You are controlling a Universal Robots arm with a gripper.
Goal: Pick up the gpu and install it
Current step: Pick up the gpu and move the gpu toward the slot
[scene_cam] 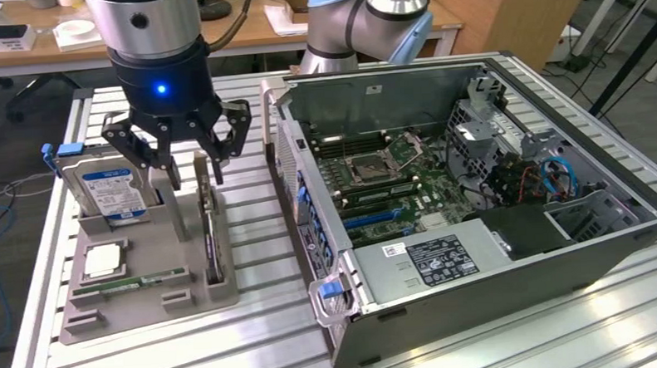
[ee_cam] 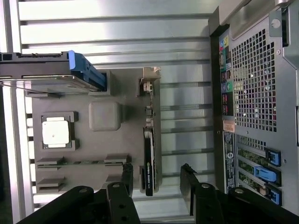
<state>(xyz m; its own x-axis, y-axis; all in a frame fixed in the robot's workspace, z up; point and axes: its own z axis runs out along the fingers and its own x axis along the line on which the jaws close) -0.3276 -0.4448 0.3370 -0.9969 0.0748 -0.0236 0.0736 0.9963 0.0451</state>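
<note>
- Overhead, the robot's hand [scene_cam: 184, 169] hangs released, fingers splayed wide and grasping nothing, above the grey tray [scene_cam: 145, 312] on the slatted counter [scene_cam: 258, 345].
- The gpu [scene_cam: 211, 235] stands on its long edge, unheld, in the tray's slot nearest the open computer case [scene_cam: 473, 186].
- Its long axis lies level, running from the far end of the tray to the near end in the exterior view, parallel to the case's ported wall.
- In the wrist view, the card appears edge-on, with the two fingertips either side of its line near one end.
- A hard drive [scene_cam: 105, 189], a processor [scene_cam: 105, 259] and a memory stick [scene_cam: 127, 285] share the tray, apart from the card.
</note>
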